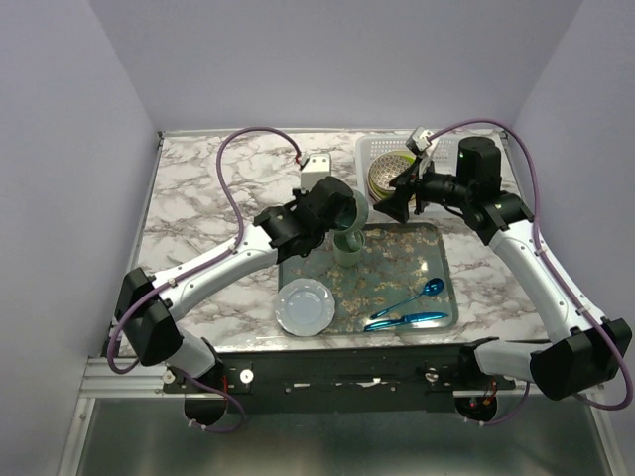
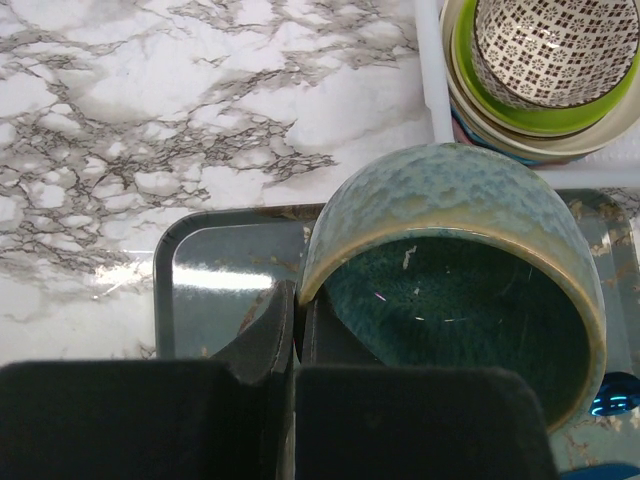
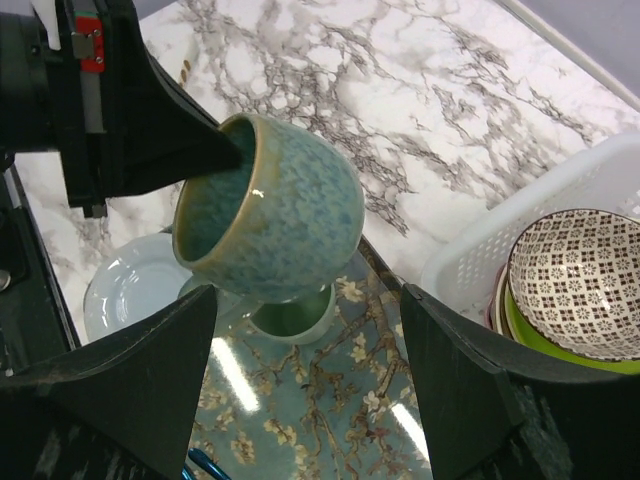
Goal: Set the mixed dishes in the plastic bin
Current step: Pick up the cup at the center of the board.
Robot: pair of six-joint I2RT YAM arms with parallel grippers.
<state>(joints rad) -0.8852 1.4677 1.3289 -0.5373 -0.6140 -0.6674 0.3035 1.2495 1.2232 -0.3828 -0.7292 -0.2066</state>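
Mug [image 3: 290,210], dark teal, hangs tilted above the tray [image 1: 448,288], mouth toward the left arm, rim clenched by the left gripper [image 2: 295,305]: 1 finger inside, 1 outside. Plastic bin [image 3: 560,190] lies just beyond and right of it, holding stacked bowls [image 2: 540,122] under 1 speckled bowl [image 3: 585,275]. Right gripper [image 3: 308,292] stands released and empty, nearer the bin. All three views show the mug clear of the tray.

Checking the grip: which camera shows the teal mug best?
Right wrist: the whole mug shows, its rim pinched by the left gripper. Left wrist crops it close; top view shows it small, partly hidden.
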